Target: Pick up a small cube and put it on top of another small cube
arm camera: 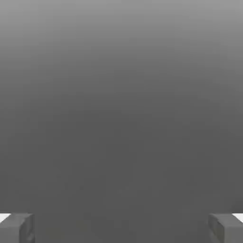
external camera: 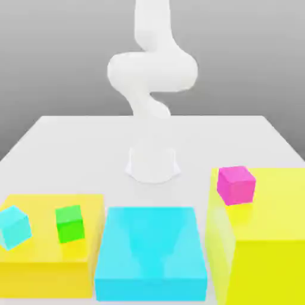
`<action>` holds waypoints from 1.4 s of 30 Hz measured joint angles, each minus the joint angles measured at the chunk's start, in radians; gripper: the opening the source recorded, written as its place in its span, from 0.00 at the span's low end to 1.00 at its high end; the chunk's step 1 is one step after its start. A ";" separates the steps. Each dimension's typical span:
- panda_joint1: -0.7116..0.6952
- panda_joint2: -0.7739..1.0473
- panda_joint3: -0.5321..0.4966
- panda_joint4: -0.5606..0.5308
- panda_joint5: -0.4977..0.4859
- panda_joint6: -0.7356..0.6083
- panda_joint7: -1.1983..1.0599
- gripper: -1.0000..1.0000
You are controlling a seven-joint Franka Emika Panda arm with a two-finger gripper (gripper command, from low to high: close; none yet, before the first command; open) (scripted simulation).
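Observation:
Three small cubes show in the exterior view. A cyan cube and a green cube rest side by side, apart, on a low yellow block at the exterior view's left. A magenta cube sits on a taller yellow block at the exterior view's right. The white arm rises from its base behind them and runs up past the picture's edge. In the hand view my gripper is open: its grey fingertips stand far apart, with nothing but plain grey background between them.
A large cyan block lies between the two yellow blocks at the front. The white table stretches behind the blocks and around the arm's base.

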 joint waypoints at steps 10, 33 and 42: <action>0.160 0.372 0.284 -0.071 -0.070 0.191 -0.007 0.50; 0.410 0.764 0.439 -0.467 0.087 0.536 0.564 0.50; 0.293 0.673 0.394 -0.625 0.140 0.556 0.963 0.50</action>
